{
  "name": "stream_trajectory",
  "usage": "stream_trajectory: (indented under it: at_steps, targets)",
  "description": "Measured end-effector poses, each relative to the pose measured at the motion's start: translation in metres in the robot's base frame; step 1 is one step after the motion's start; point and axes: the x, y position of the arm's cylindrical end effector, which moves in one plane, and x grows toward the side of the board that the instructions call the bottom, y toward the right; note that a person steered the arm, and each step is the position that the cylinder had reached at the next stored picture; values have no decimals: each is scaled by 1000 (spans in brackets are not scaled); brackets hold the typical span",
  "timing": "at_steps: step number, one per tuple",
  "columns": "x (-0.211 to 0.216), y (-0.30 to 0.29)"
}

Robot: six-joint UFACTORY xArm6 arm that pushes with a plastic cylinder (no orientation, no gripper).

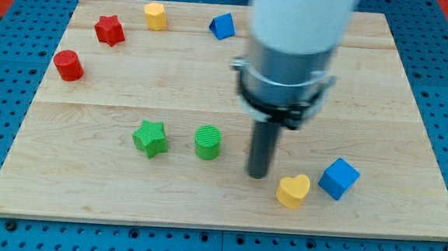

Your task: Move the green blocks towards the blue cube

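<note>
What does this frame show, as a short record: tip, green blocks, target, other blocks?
tip: my tip on the board, right of both green blocks, touching none
green blocks: green star, green cylinder, side by side, apart
target: blue cube, near the view's bottom right
beside target: yellow heart
top left: red star, red cylinder, yellow block, blue block

A robotics lab bench — a wooden board lies on a blue perforated mounting plate. The plate's hole grid shows from 9 to 3 o'clock — all around.
</note>
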Motion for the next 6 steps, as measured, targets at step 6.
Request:
stream_trajectory:
  at_steps: [6]
  targets:
    - [-42,7]
